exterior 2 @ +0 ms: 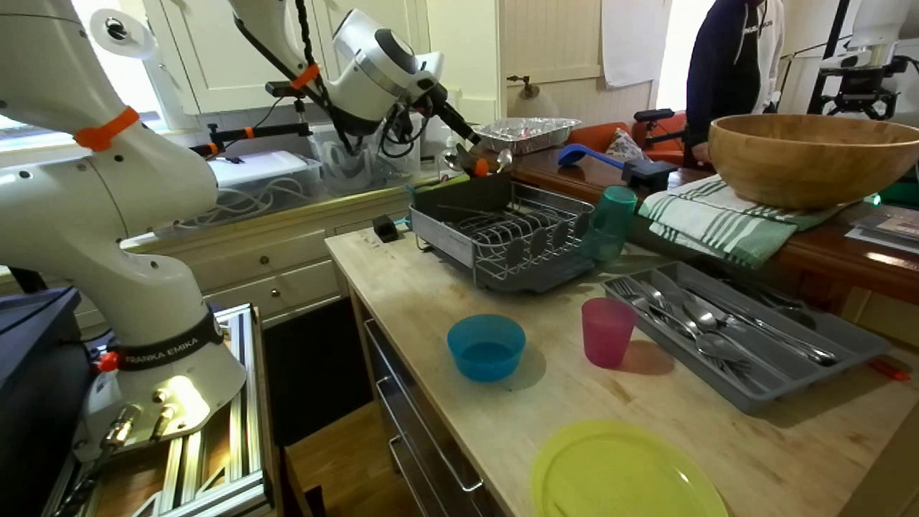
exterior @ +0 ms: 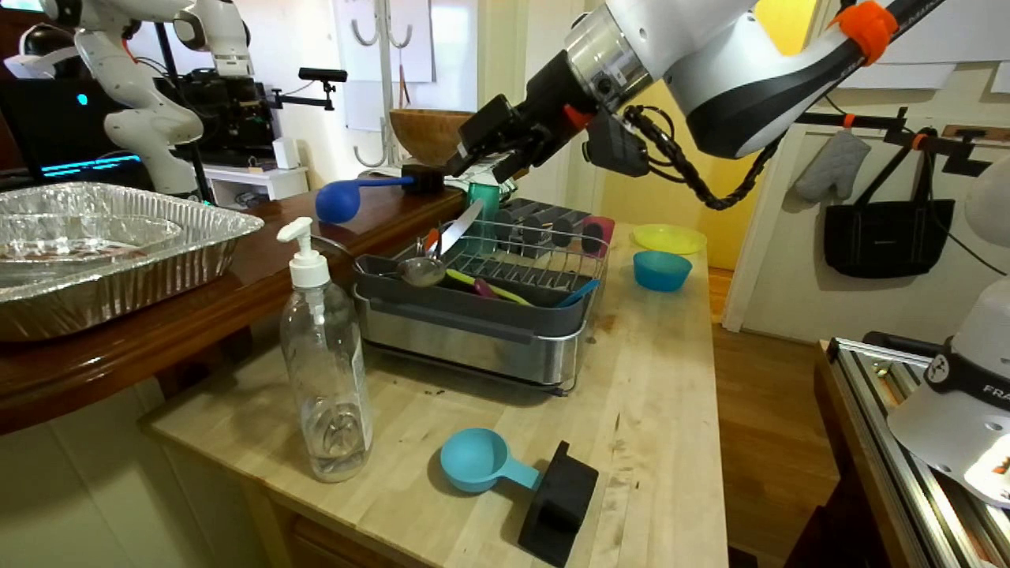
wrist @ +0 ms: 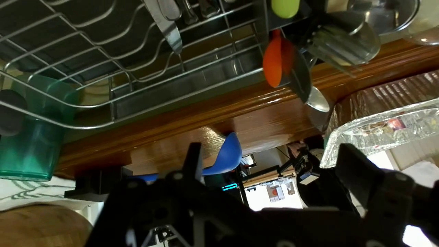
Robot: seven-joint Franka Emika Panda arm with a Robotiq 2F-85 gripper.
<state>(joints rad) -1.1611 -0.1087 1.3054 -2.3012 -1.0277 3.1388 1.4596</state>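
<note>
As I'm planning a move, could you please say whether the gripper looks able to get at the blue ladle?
Probably yes: the open gripper faces the blue ladle, and the wrist view shows nothing in between.

With my hand spread wide, I see a blue ladle beyond it, a green tumbler by the dish rack, and a foil tray at right.

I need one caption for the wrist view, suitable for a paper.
An empty gripper, a blue ladle visible beyond its open jaws, with a wire dish rack, green tumbler and foil pan.
</note>
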